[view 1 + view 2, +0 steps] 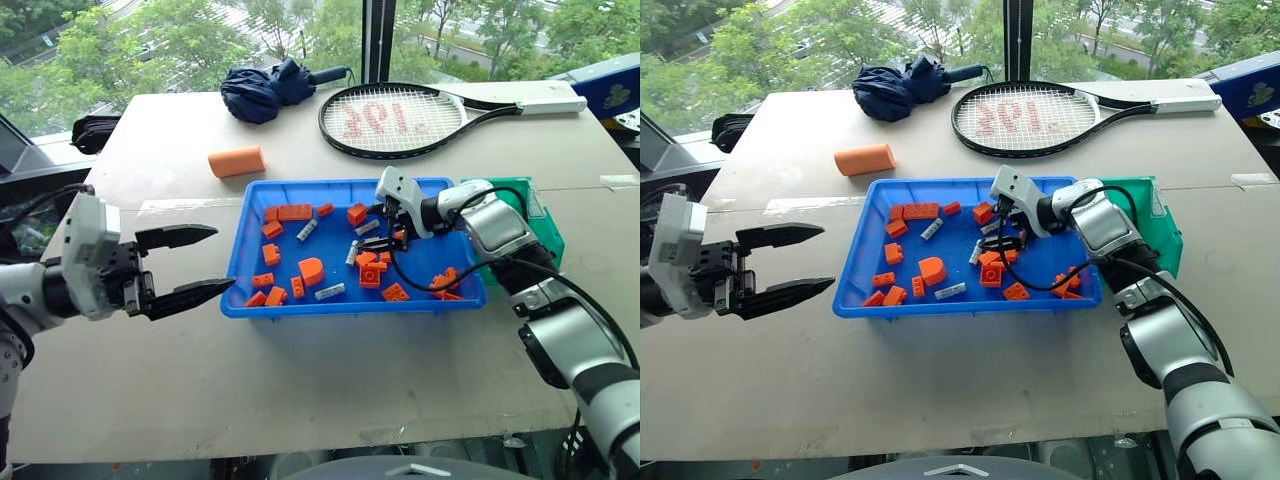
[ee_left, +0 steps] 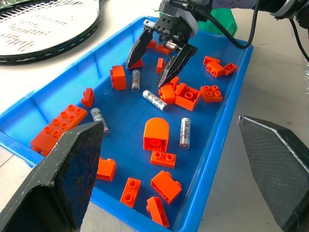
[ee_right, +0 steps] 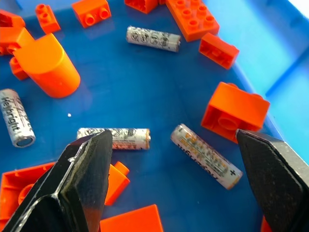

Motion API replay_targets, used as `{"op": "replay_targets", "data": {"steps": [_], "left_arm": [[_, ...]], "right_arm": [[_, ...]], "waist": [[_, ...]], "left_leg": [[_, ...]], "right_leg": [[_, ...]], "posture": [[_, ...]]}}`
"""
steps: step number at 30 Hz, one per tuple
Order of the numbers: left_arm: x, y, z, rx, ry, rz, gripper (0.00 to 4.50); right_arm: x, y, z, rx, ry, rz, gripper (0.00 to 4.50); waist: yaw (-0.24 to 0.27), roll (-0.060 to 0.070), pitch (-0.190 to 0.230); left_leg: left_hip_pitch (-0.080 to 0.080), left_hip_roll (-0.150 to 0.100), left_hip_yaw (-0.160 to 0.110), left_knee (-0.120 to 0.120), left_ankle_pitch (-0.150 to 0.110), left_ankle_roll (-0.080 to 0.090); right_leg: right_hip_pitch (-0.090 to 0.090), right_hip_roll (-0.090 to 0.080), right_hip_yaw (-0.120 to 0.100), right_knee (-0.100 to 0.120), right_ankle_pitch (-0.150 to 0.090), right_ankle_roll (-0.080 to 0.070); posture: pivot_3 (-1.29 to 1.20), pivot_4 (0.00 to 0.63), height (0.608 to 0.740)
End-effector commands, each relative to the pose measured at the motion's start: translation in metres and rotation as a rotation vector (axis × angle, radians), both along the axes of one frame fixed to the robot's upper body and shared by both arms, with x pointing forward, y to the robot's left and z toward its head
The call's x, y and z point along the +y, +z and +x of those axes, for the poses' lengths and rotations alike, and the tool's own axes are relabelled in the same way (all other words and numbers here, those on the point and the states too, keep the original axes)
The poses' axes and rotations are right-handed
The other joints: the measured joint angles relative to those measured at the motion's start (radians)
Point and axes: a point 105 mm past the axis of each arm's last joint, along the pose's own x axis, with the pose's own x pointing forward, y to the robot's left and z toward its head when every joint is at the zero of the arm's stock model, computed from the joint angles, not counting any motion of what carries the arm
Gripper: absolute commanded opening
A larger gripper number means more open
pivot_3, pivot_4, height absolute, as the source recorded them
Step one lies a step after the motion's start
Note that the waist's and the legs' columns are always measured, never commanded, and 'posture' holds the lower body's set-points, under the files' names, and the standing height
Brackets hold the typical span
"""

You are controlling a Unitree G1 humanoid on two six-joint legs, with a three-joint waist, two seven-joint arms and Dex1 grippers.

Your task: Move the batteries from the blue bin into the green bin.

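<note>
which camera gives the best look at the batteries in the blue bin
The right wrist view: the batteries fill it at close range, labels visible, between the open right gripper fingers. The left wrist view shows four, smaller; both eye views show slivers among bricks.

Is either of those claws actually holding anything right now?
No, nothing is held. The right gripper hangs open over the batteries in the blue bin, touching none. The left gripper is open too, beside the bin.

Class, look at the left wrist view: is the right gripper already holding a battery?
No: the right gripper hangs open above the batteries, nothing between its fingers.
</note>
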Motion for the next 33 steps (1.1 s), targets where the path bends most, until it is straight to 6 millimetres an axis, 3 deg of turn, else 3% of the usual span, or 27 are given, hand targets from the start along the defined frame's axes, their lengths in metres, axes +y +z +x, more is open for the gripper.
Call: {"op": "replay_targets", "data": {"steps": [1, 10, 17, 25, 28, 33], "left_arm": [[0.001, 0.009, -0.004, -0.033, -0.016, 0.018, 4.5], [0.008, 0.003, -0.012, 0.007, -0.06, 0.049, 4.5], [0.019, -0.002, -0.015, 0.036, -0.083, 0.143, 4.5], [0.017, 0.0, -0.019, 0.038, -0.136, 0.183, 4.5], [0.015, 0.0, -0.019, 0.033, -0.151, 0.186, 4.5], [0.013, 0.002, -0.018, 0.025, -0.16, 0.182, 4.5]], "right_arm": [[0.008, 0.02, -0.008, -0.031, 0.08, 0.031, 4.09], [0.039, 0.012, -0.05, -0.004, 0.285, -0.017, 4.09], [0.064, -0.009, -0.064, -0.037, 0.381, -0.109, 4.09], [0.07, -0.025, -0.081, -0.025, 0.479, -0.187, 4.09], [0.069, -0.033, -0.082, -0.019, 0.484, -0.226, 3.27], [0.068, -0.034, -0.078, -0.016, 0.448, -0.226, 0.94]], "waist": [[-0.002, 0.0, 0.0], [-0.004, 0.001, 0.0], [-0.004, 0.001, 0.0], [-0.003, 0.001, 0.001], [-0.003, 0.001, 0.001], [-0.003, 0.001, 0.0]], "left_leg": [[0.0, 0.0, 0.0, 0.0, 0.0, 0.0], [0.0, 0.001, 0.0, 0.0, 0.0, 0.0], [0.0, 0.0, 0.0, 0.0, 0.0, 0.0], [0.0, 0.0, 0.0, 0.0, 0.0, 0.0], [0.0, 0.0, 0.0, 0.0, 0.0, 0.0], [0.0, 0.0, -0.001, 0.0, 0.0, -0.001]], "right_leg": [[0.0, 0.0, 0.0, 0.0, 0.0, 0.0], [-0.001, 0.001, 0.0, 0.001, 0.0, 0.0], [-0.001, 0.001, 0.0, 0.0, 0.0, 0.0], [-0.001, 0.001, 0.0, 0.0, 0.0, 0.0], [-0.001, 0.001, 0.0, 0.0, 0.0, 0.0], [-0.001, 0.001, 0.0, 0.001, 0.0, 0.0]], "posture": [[0.0, 0.15, 0.74], [0.0, 0.15, 0.74], [0.0, 0.15, 0.74], [0.0, 0.15, 0.74], [0.0, 0.15, 0.74], [0.0, 0.15, 0.74]]}}
